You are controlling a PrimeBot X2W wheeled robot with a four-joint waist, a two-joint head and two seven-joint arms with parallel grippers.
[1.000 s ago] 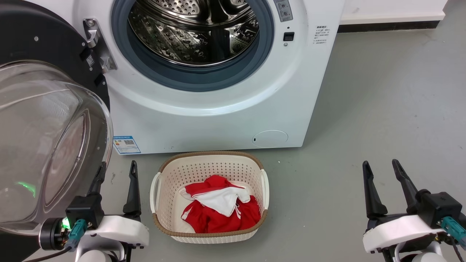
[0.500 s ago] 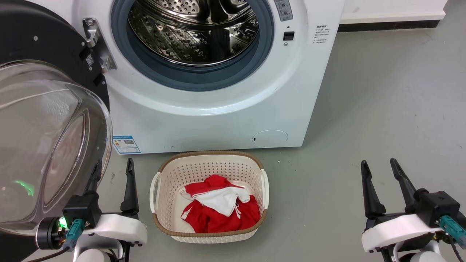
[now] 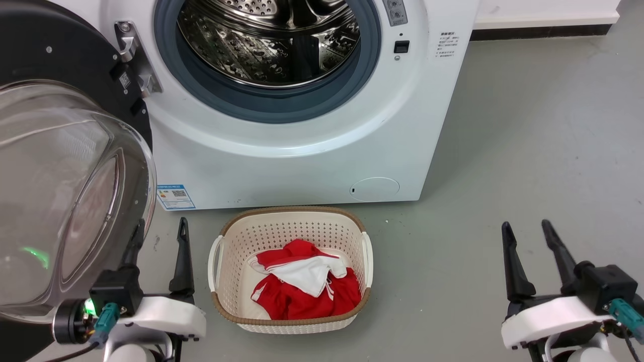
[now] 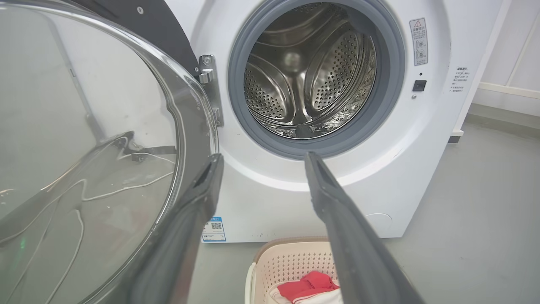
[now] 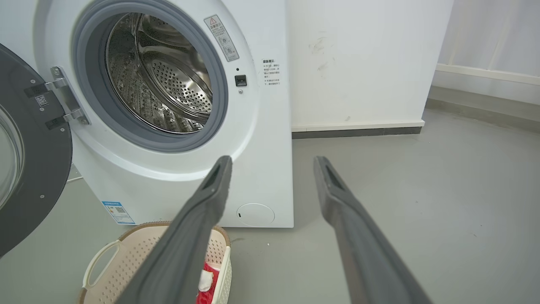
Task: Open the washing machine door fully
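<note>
**Glass-bowled washing machine door (image 3: 65,176) swung wide, left gripper (image 3: 161,223) at its edge**

The black-rimmed door hangs from a metal hinge (image 3: 133,55) on the left side of the white washing machine (image 3: 302,161). It is turned away from the steel drum (image 3: 271,40), with its clear bowl bulging toward the head camera. The left gripper's two dark fingers are spread apart and hold nothing. In the head view the outer finger (image 3: 134,246) lies along the bowl's lower right rim. In the left wrist view its tip sits right at that rim, though contact cannot be told. The inner finger stands clear of the door, toward a cream laundry basket (image 3: 292,210) of red and white clothes (image 3: 302,286) at the washer's foot. Well to the right, over grey floor (image 3: 528,125), the right gripper (image 3: 525,225) is likewise spread and empty, far from the door.
</note>
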